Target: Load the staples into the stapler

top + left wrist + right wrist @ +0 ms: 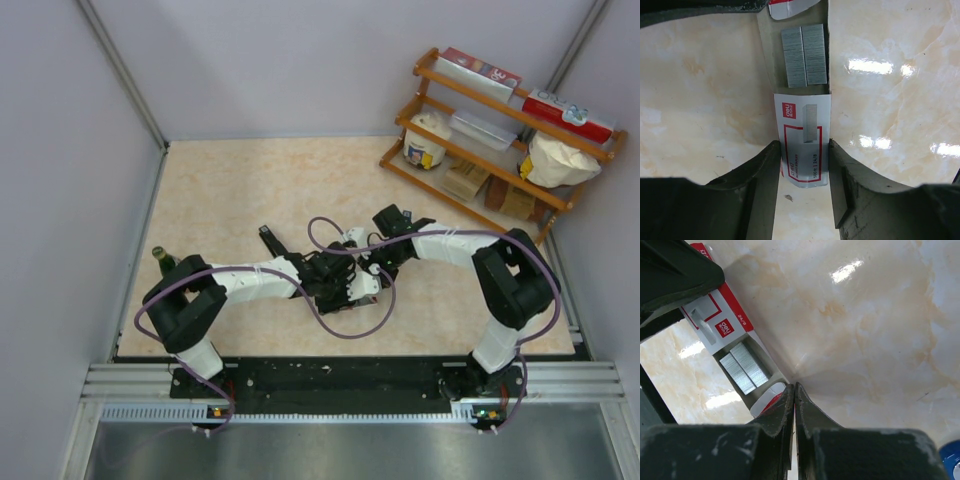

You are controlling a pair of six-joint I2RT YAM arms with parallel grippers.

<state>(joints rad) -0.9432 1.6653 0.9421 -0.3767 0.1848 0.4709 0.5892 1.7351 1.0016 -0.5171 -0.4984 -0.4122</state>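
Staples, two grey strips, lie in the tray sticking out of their white box, at the middle of the worktop. We see the left end effector clamped on the box; the right end effector, fully closed, sits beside the tray's end.

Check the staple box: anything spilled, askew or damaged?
Nothing stands out. The staple box sits slid open, clamped between the left gripper fingers. Two strips of staples lie flat side by side inside, none spilled. The right gripper is shut at the box's open end.
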